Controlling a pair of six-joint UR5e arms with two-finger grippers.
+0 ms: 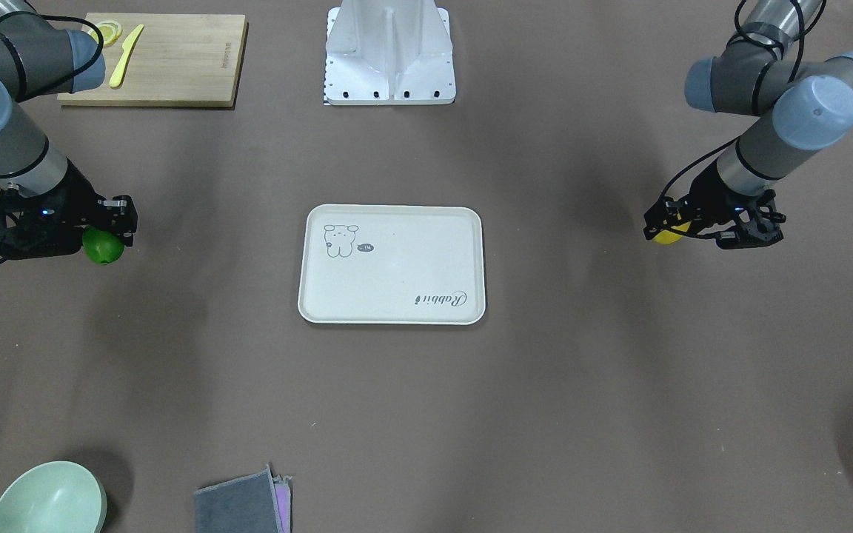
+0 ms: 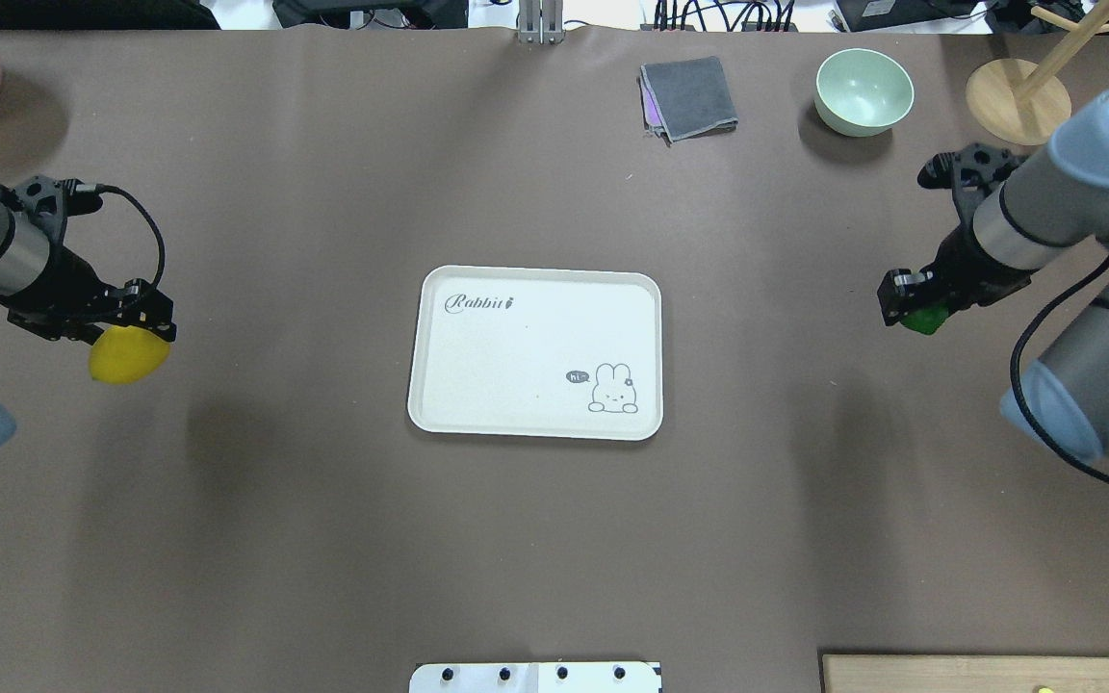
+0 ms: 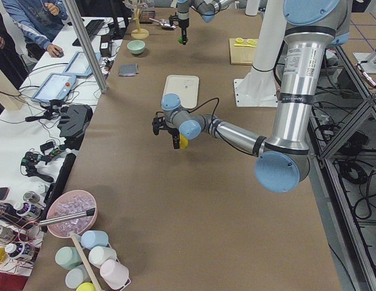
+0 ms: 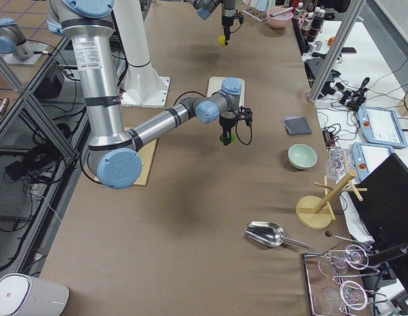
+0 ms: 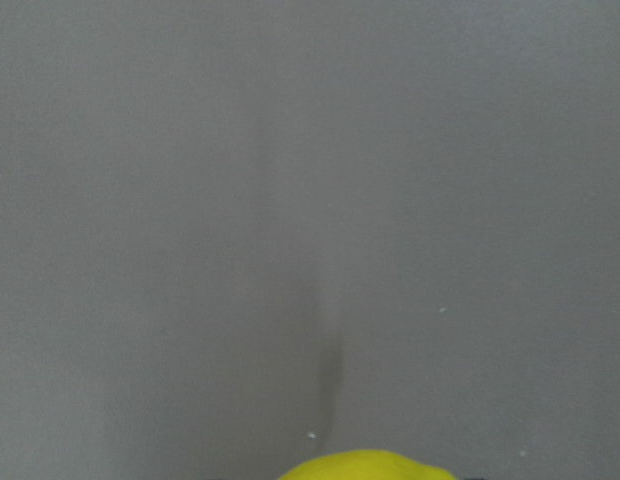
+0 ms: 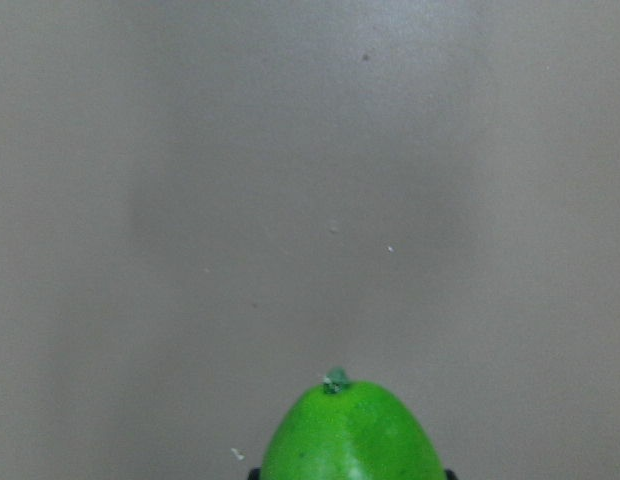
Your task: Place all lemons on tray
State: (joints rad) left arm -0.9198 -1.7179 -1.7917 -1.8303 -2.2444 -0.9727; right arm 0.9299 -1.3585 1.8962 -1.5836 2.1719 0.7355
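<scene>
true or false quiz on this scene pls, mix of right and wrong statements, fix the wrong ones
1. The left gripper holds the yellow lemon. True.
2. The green lemon lies on the tray. False: the right gripper holds it, away from the tray.
3. Nothing lies on the tray. True.
4. The bowl stands on the tray. False: it stands on the table near the grey cloth.

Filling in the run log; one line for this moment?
left gripper: shut on yellow lemon, lifted | right gripper: shut on green lemon, lifted | tray: nothing on it
</scene>
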